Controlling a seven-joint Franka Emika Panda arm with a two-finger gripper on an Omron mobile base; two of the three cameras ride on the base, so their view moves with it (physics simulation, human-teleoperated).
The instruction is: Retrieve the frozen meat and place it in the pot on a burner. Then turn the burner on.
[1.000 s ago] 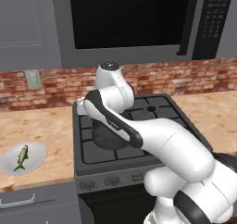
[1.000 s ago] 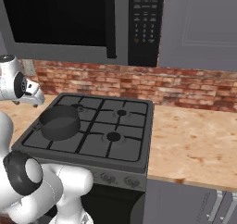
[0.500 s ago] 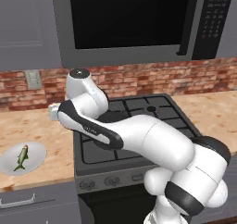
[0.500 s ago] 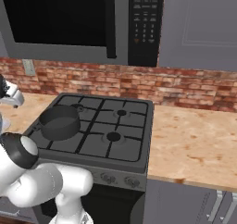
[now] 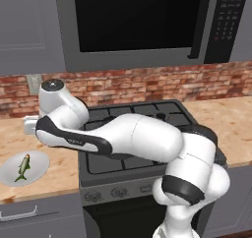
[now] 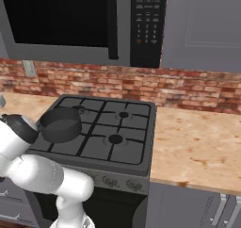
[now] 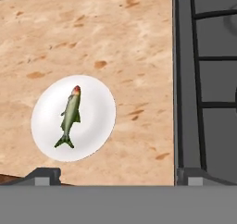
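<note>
Looking down, I see my hand [image 7: 115, 174] spread wide above the little fish [image 7: 69, 116] on its white plate [image 7: 99, 109].

You see the arm [image 5: 123, 138] cover most of the stove [image 5: 167, 115] in the left base view, and the plate [image 5: 10, 169] is cut by the left edge. The microwave keypad [image 6: 146, 22] is too small to read.

Brick backsplash [image 5: 147, 87], grey microwave [image 5: 142, 23], black stove [image 6: 113, 133], speckled wooden counter [image 6: 197, 147].
</note>
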